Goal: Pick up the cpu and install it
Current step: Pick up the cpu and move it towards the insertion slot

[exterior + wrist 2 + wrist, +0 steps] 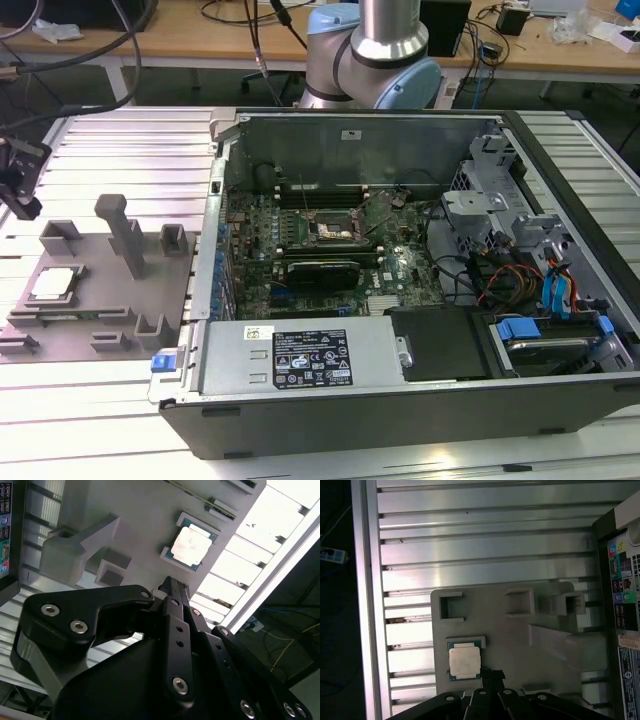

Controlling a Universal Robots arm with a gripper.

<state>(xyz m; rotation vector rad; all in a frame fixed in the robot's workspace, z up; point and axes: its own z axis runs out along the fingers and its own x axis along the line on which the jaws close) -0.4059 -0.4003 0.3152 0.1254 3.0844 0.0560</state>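
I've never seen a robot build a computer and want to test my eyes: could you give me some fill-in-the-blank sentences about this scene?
1. The cpu lies on the grey plastic ___.
2. The computer case stands to the exterior view's ___ of the cpu.
3. In the second wrist view the pincer is nearest to the ___.

Missing words: tray; right; cpu.

We log uneven overhead light in the exterior view. The slatted table (100,400) glares white along its near edge, and the computer case (330,130) interior lies in shadow. Second wrist view: slats blown out to white, cpu (192,544) lid washed pale, gripper (172,586) a near-black mass. First wrist view: streaked reflections, one dark margin.
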